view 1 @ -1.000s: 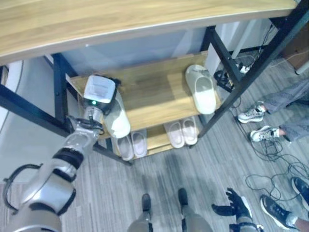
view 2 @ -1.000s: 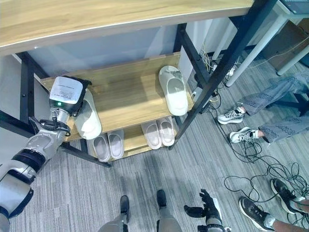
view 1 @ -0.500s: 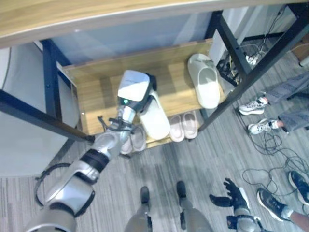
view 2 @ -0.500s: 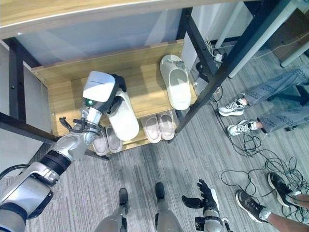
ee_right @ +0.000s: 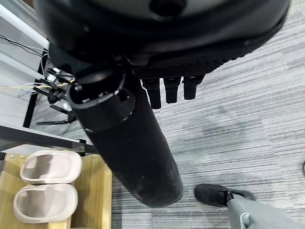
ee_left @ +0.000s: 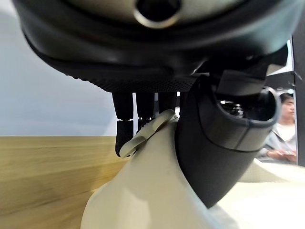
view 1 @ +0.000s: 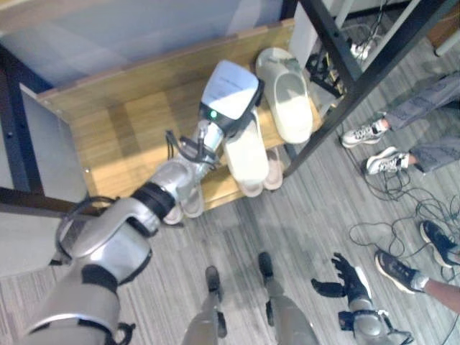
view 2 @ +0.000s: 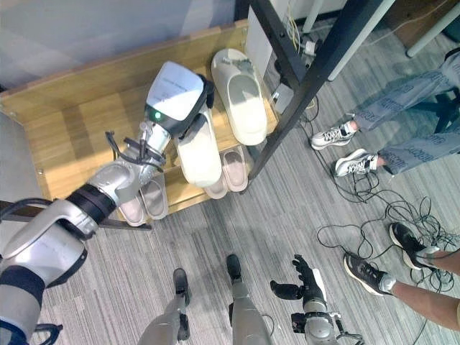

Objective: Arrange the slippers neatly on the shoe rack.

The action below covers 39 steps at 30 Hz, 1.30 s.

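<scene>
My left hand (view 1: 253, 97) is shut on a white slipper (view 1: 248, 154), held over the front edge of the wooden middle shelf (view 1: 122, 136). In the left wrist view its fingers (ee_left: 138, 119) hook over the slipper's rim (ee_left: 147, 191) and the thumb presses from the other side. The held slipper lies right beside the second white slipper (view 1: 286, 97), which rests at the shelf's right end. My right hand (view 1: 343, 277) hangs low by the floor, open, with nothing in it.
Two pairs of pale pink slippers (view 1: 183, 205) (view 2: 233, 167) sit on the lower shelf. A black frame post (view 1: 359, 72) slants along the rack's right side. A person's legs and white shoes (view 1: 374, 144) are at the right, with cables on the floor.
My left arm has carried the white slipper from the shelf's left end across to the right, next to the other slipper. The camera has shifted too. The right hand stays put.
</scene>
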Tool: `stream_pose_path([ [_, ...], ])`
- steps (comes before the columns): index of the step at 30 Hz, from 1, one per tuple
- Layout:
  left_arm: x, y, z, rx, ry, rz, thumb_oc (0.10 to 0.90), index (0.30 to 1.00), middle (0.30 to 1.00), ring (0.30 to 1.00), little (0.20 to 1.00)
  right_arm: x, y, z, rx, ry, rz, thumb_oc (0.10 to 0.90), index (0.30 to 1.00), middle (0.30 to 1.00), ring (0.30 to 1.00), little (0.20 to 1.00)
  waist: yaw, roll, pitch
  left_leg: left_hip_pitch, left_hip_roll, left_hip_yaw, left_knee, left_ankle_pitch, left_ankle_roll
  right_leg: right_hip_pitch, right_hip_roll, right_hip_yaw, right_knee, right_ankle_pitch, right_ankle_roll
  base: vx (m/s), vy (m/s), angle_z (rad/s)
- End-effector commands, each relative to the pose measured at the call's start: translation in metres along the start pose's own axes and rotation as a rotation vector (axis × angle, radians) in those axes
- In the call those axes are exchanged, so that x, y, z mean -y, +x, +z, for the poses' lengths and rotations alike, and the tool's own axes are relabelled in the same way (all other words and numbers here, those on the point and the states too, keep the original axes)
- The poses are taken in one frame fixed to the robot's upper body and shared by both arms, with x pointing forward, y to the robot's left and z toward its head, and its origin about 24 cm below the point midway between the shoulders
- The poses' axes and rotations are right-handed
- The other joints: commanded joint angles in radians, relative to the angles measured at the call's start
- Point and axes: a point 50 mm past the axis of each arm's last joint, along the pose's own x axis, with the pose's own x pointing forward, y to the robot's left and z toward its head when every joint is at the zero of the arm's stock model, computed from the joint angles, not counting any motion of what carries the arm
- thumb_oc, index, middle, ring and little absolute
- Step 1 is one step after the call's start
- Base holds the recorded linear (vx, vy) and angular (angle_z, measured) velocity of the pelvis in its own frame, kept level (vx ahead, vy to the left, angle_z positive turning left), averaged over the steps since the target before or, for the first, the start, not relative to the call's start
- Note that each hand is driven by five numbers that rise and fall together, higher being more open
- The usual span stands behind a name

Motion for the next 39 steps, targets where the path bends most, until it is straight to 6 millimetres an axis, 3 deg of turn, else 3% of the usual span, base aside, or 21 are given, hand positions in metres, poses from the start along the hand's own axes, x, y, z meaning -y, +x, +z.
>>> stream_pose_path([
  [1, -0.054, 0.041, -0.028, -0.089, 0.097, 0.198, 0.400, 0.300, 0.300, 0.300, 0.300, 0.033, 0.004, 0.023, 0.133, 0.003, -0.081, 0.800, 0.900, 0.900, 0.900, 0.900, 0.017, 0.024, -0.016, 0.004, -0.032, -0.040, -0.006, -0.060, 0.004, 0.035, 0.013, -0.072, 0.041, -0.062, 0.060, 0.00, 0.000, 0.00],
  [7, -0.062, 0.046, -0.045, -0.116, 0.187, 0.169, 0.400, 0.300, 0.300, 0.300, 0.300, 0.036, 0.005, 0.028, 0.160, -0.026, -0.066, 0.800, 0.900, 0.900, 0.900, 0.900, 0.011, 0.016, -0.017, -0.015, -0.029, -0.039, -0.006, -0.059, 0.000, 0.023, 0.014, -0.079, 0.031, -0.055, 0.064, 0.01, 0.002, 0.00],
  [8, -0.060, 0.043, -0.047, -0.130, 0.189, 0.180, 0.400, 0.300, 0.300, 0.300, 0.300, 0.043, -0.001, 0.013, 0.115, -0.072, -0.064, 0.800, 0.900, 0.900, 0.900, 0.900, 0.014, 0.014, -0.014, -0.021, -0.030, -0.044, -0.006, -0.056, 0.000, 0.022, 0.014, -0.088, 0.030, -0.055, 0.064, 0.00, 0.000, 0.00],
  [11, -0.070, 0.053, -0.042, -0.125, 0.195, 0.205, 0.400, 0.300, 0.300, 0.300, 0.300, 0.038, -0.002, 0.001, 0.062, -0.081, -0.066, 0.800, 0.900, 0.900, 0.900, 0.900, 0.009, 0.011, -0.014, -0.025, -0.029, -0.044, -0.006, -0.055, -0.001, 0.019, 0.014, -0.089, 0.031, -0.053, 0.065, 0.00, 0.008, 0.04],
  [14, -0.083, 0.063, -0.039, -0.084, 0.268, 0.226, 0.400, 0.300, 0.300, 0.300, 0.300, 0.036, -0.001, 0.006, 0.084, -0.091, -0.059, 0.800, 0.900, 0.900, 0.900, 0.900, 0.000, 0.005, -0.013, -0.029, -0.028, -0.041, -0.006, -0.059, -0.001, 0.015, 0.017, -0.090, 0.033, -0.056, 0.067, -0.01, 0.019, 0.00],
  [23, -0.097, 0.079, -0.018, -0.100, 0.161, 0.295, 0.400, 0.300, 0.300, 0.300, 0.300, 0.030, 0.001, 0.012, 0.109, -0.094, -0.032, 0.800, 0.900, 0.900, 0.900, 0.900, -0.014, 0.003, -0.003, -0.020, -0.029, -0.030, -0.006, -0.065, 0.001, 0.010, 0.015, -0.084, 0.041, -0.059, 0.066, 0.00, 0.003, -0.01],
  [34, -0.096, 0.079, -0.026, -0.122, 0.183, 0.274, 0.400, 0.300, 0.300, 0.300, 0.300, 0.028, 0.005, 0.015, 0.109, -0.094, -0.029, 0.800, 0.900, 0.900, 0.900, 0.900, -0.024, 0.005, -0.005, -0.027, -0.027, -0.005, -0.006, -0.066, 0.001, -0.010, 0.012, -0.068, 0.038, -0.047, 0.071, 0.00, 0.003, -0.08],
  [35, -0.096, 0.077, -0.031, -0.139, 0.189, 0.269, 0.800, 0.900, 0.900, 0.900, 0.900, 0.026, 0.004, 0.014, 0.105, -0.088, -0.024, 0.800, 0.900, 0.900, 0.900, 0.900, -0.027, 0.004, -0.009, -0.028, -0.026, -0.002, -0.006, -0.068, 0.002, -0.012, 0.012, -0.065, 0.036, -0.044, 0.072, 0.00, -0.009, -0.04],
  [39, -0.094, 0.074, -0.043, -0.182, 0.211, 0.241, 0.800, 0.900, 0.900, 0.900, 0.900, 0.024, 0.004, 0.010, 0.089, -0.096, -0.015, 0.800, 0.900, 0.900, 0.900, 0.900, -0.025, 0.009, -0.020, -0.026, -0.024, 0.000, -0.006, -0.068, 0.002, -0.013, 0.013, -0.064, 0.038, -0.045, 0.072, 0.00, -0.001, -0.02],
])
